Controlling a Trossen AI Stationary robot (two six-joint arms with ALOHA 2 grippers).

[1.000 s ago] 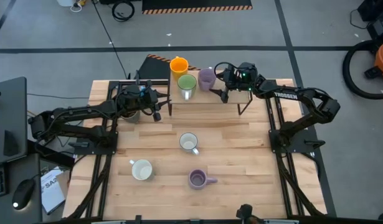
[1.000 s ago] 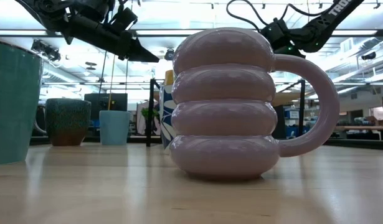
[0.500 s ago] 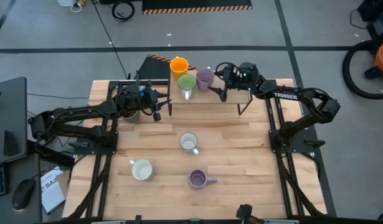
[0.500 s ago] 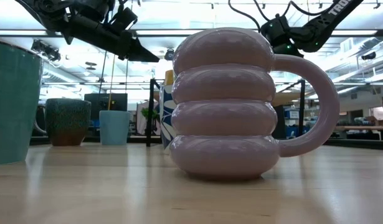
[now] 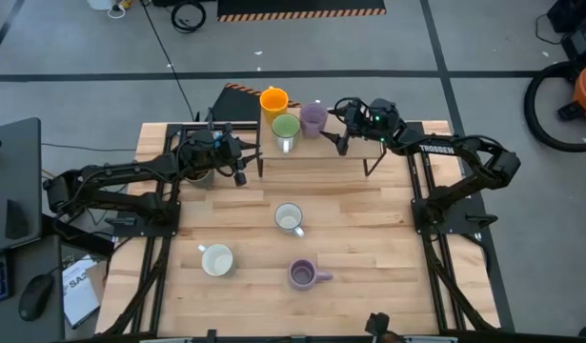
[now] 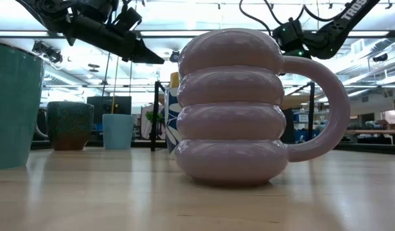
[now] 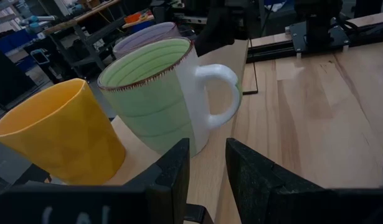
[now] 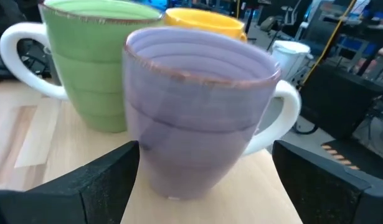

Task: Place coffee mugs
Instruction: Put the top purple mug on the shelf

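Three mugs already stand grouped at the far edge of the bench [image 5: 369,238]: the orange mug [image 5: 273,99], the green mug [image 5: 286,129] touching it, and a pale purple mug [image 5: 314,118] just beside both. The right pincer [image 5: 338,124] hangs spread wide beside that purple mug, its fingers either side of the cup with clear gaps, holding nothing; my guess is that this mug counts as set down. The left pincer [image 5: 237,164], part open and empty, waits near the green mug. Still loose mid-bench are a white mug [image 5: 290,218], a teal mug [image 5: 217,258] and a ribbed purple mug [image 5: 303,274]. A dark mug [image 6: 70,125] and a blue mug [image 6: 117,131] show clearly only in the low view, so roughly five remain unplaced.
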